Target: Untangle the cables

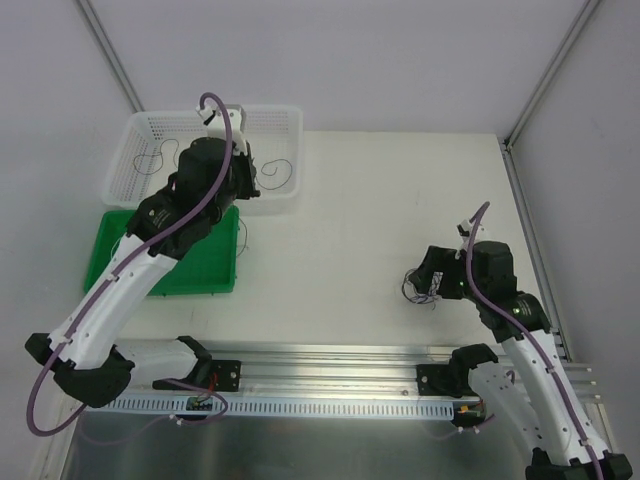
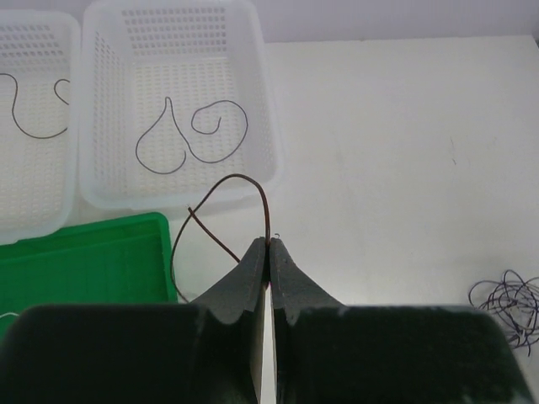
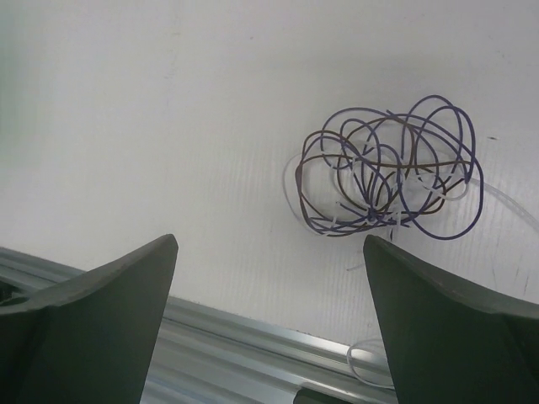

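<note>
Left arm pose: stretched forward over the green tray (image 1: 210, 270), left claw (image 2: 269, 244) pressed together on a brown cable (image 2: 253, 181), just short of the white basket (image 2: 274, 126).

Right arm pose: folded, right claw (image 3: 269, 244) spread wide before the tangled cables (image 3: 387, 168), beside the near rail (image 3: 253, 337).

Open bench (image 1: 350, 220) between arms.

Grip visible in the left wrist view only.

My top camera sits high behind the arm bases, looking down on the white tabletop (image 1: 380, 200). My left wrist camera looks past the left gripper (image 2: 269, 246) at the white perforated plastic baskets (image 2: 177, 59) and green plastic tray (image 2: 84, 261), both shared with the top view. My right wrist camera points down, close on the tangle of thin purple, brown and white wires (image 3: 385, 172), small in both other views.
</note>
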Motion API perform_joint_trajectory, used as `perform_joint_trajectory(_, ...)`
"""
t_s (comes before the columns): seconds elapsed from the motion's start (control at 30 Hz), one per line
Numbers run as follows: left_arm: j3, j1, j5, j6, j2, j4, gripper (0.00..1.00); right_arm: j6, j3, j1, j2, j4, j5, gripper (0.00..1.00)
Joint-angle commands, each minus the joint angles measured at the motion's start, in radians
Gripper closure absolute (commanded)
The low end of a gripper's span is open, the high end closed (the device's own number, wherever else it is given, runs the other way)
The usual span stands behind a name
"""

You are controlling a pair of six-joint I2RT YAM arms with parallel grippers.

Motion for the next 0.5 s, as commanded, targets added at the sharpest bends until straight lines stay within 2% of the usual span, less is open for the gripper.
perform_joint_trajectory(0.0,0.136,0.068,0.032,0.044,0.032,0.065,1.0,-0.03,0.041,0.008,-0.05,-0.035,-0.082,0.03)
perform_joint_trajectory(0.13,0.211,0.172,0.005,0.081,0.094,0.105,1.0,-0.036,0.041,0.011,-0.09,-0.054,-0.1,0.03)
perform_joint_trajectory(0.2,0.213,0.244,-0.013,0.105,0.106,0.177,1.0,-0.042,0.039,0.011,-0.104,-0.055,-0.119,0.03)
perform_joint_trajectory(0.47,0.363,0.485,0.066,0.098,0.273,0.315,1.0,-0.055,0.016,0.014,-0.105,-0.043,-0.177,0.03)
